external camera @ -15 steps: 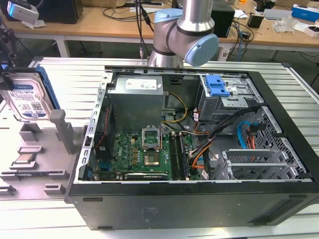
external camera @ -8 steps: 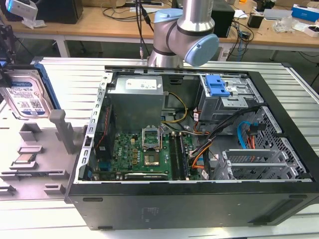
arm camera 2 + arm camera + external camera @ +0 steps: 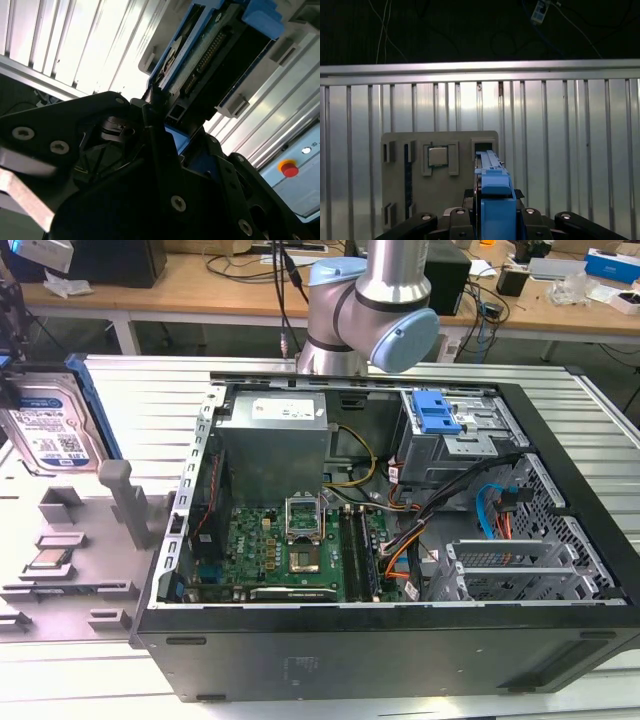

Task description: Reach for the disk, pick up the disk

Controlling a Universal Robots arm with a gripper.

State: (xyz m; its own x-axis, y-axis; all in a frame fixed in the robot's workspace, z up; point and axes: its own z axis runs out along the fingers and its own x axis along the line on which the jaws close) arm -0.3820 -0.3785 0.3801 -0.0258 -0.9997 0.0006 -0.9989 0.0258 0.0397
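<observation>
The disk (image 3: 52, 430), a silver hard drive with a white-and-blue label in a blue bracket, stands on edge at the exterior view's far left, above the grey fixture plate (image 3: 70, 585). In the first wrist view its blue bracket edge (image 3: 494, 190) sits between the black fingers of my gripper (image 3: 493, 216), which is shut on it. The second wrist view looks along the disk's green circuit-board side (image 3: 210, 47), with a black finger (image 3: 157, 135) pressed against the bracket.
An open computer case (image 3: 400, 650) fills the middle of the ribbed metal table, with a blue-latched drive cage (image 3: 438, 420) inside. The fixture plate holds a small square CPU chip (image 3: 438, 156) and an upright grey post (image 3: 124, 495). A red button (image 3: 290, 169) lies off the table's side.
</observation>
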